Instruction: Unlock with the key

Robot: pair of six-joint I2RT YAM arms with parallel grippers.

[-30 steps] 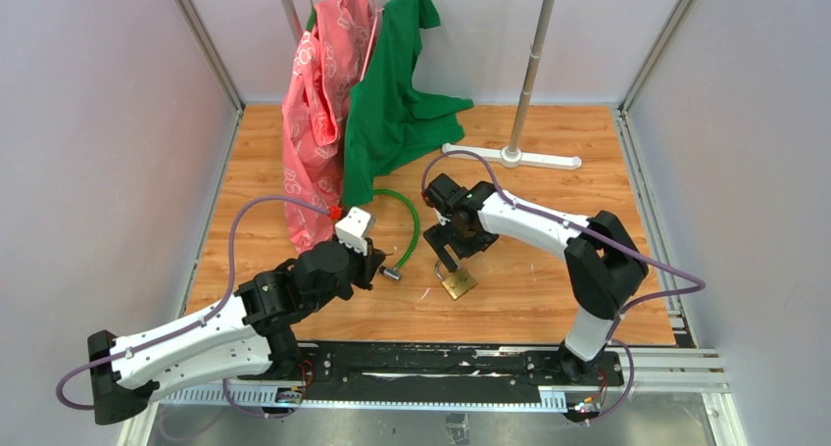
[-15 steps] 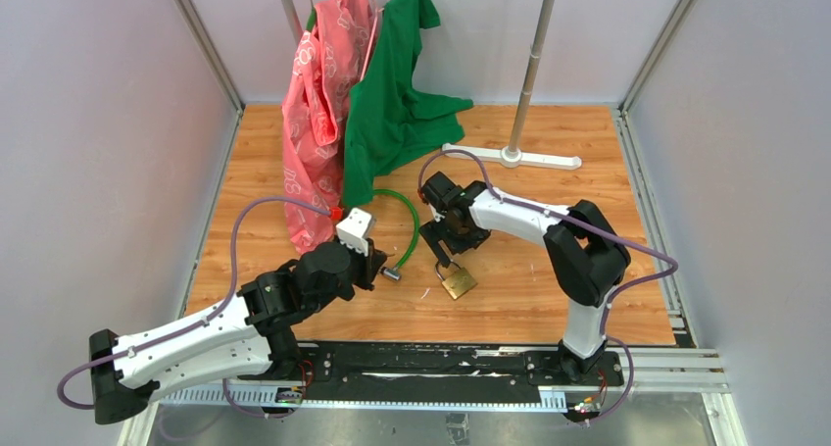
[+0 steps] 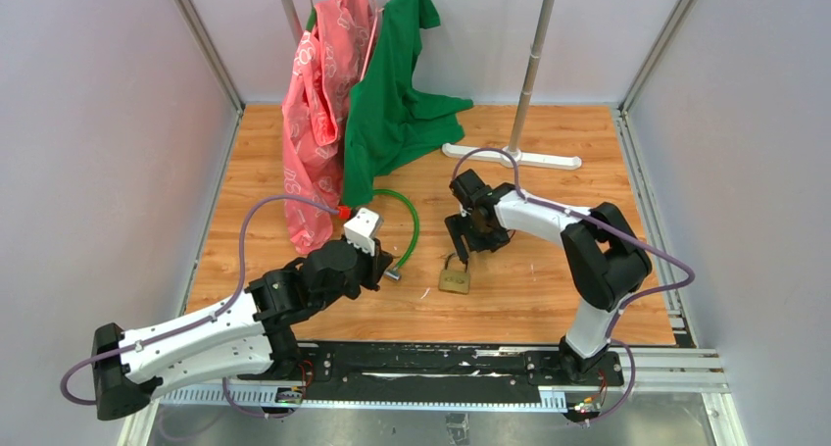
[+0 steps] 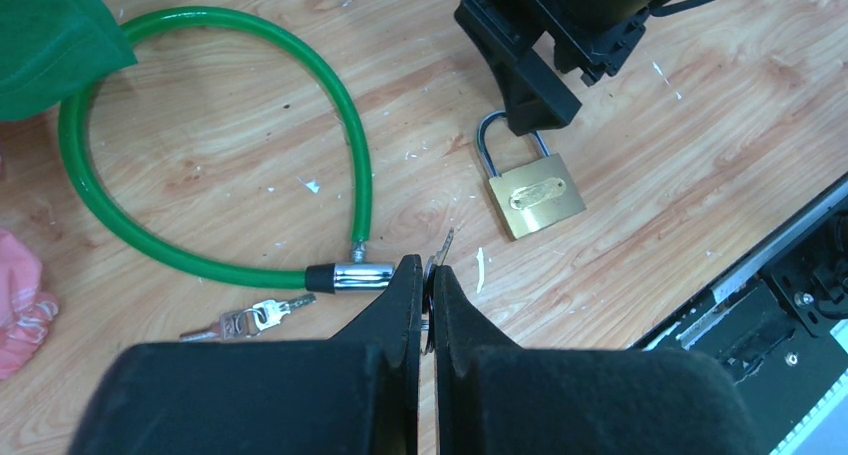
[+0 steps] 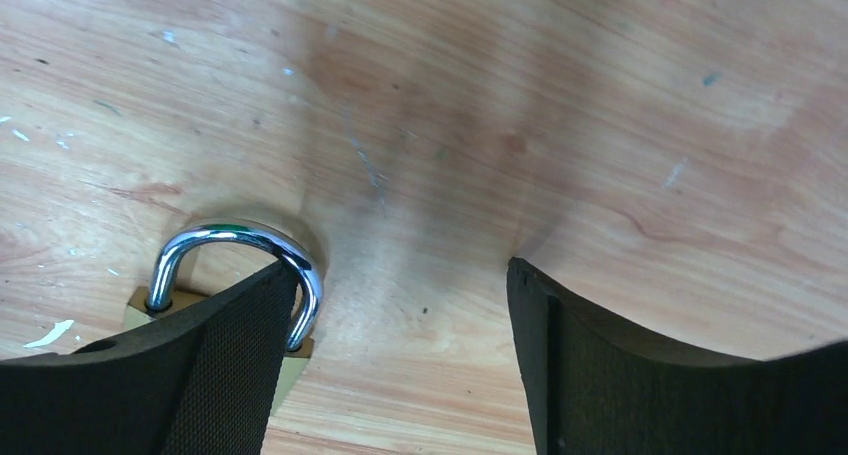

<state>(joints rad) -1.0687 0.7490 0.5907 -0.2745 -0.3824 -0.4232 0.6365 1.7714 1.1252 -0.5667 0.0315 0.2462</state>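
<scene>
While left gripper (image 4: 428,275) pinches the key (image 4: 443,249) tight, tip poking out just beside the metal end of the green cable lock (image 4: 358,165), right gripper (image 5: 400,275) spread wide, empty, one finger over the shackle of the brass padlock (image 4: 535,195), its stamped plate too blurry to read

No legible text, label or number anywhere; only an unreadable stamped mark on the brass padlock (image 4: 536,195).

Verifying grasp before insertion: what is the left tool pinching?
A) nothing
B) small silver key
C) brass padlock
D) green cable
B: the left tool is shut on the small silver key, whose tip pokes out in front; the green cable and brass padlock lie apart from it.
</scene>
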